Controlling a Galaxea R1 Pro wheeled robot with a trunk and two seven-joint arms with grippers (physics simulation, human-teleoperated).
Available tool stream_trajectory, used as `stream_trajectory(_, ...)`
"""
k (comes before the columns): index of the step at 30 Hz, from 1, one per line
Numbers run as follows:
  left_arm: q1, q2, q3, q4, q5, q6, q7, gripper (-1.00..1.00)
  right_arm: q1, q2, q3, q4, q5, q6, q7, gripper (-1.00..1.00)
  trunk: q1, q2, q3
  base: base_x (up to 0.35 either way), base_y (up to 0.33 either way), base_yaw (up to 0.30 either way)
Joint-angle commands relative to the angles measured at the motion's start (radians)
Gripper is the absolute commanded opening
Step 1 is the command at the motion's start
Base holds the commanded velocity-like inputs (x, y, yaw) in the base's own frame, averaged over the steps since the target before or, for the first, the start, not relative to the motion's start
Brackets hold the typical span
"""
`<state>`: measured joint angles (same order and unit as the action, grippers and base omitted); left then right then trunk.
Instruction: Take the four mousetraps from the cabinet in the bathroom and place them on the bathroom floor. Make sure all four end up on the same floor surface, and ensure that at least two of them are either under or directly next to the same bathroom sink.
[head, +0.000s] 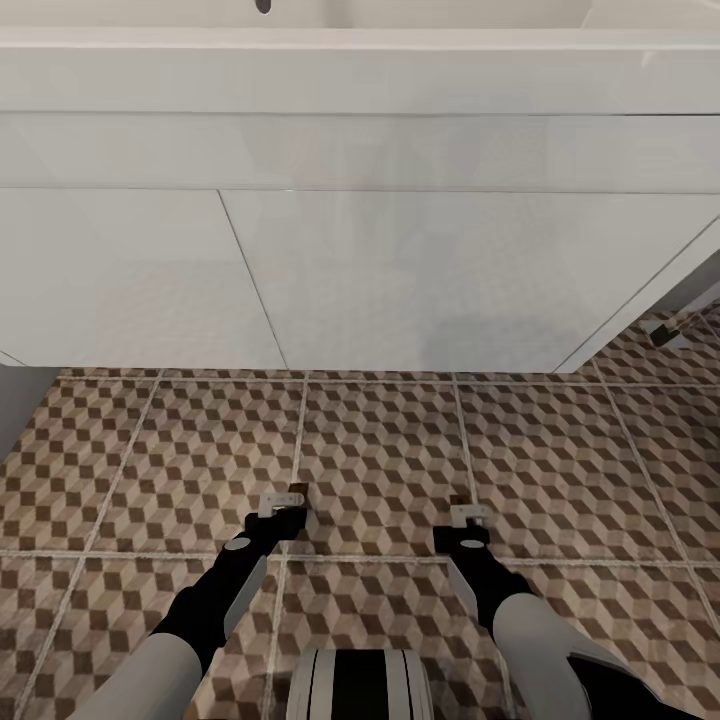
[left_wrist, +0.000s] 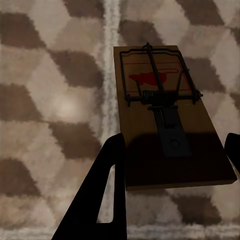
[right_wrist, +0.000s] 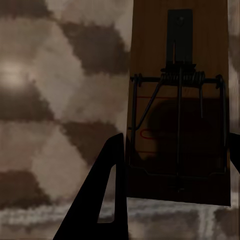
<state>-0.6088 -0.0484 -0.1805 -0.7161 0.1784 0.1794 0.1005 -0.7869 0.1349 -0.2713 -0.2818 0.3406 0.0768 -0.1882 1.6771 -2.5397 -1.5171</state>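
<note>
both end effectors, left (head: 285, 508) and right (head: 465, 520), each pinch a mousetrap (left_wrist: 165, 115) above the bathroom floor (head: 380, 450) before the bathroom sink (head: 400, 270); neither released yet.

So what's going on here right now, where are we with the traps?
The robot faces the white bathroom sink with both arms lowered to the cube-patterned bathroom floor. The left tool has a mousetrap between its fingers, and the right tool has another mousetrap between its own. Both traps sit low at the tiles, just in front of the vanity. Whether the fingers grip the boards or have let go cannot be told. A small dark thing lies by the vanity's right corner.
</note>
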Motion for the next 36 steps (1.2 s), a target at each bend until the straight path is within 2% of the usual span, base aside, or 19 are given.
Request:
stream_trajectory(1,0.0,0.001,-0.005,-0.002,0.009,0.005,0.01,-1.0,0.0,0.001,-0.004,-0.005,0.009,0.008,0.0,-1.0,0.0,0.0,-0.001,0.0,0.0,0.0)
stream_trajectory(36,0.0,0.001,-0.004,0.0,0.009,0.005,0.01,-1.0,0.0,0.005,0.002,-0.018,0.017,0.011,0.0,-1.0,0.0,0.0,-0.001,0.0,0.0,0.0)
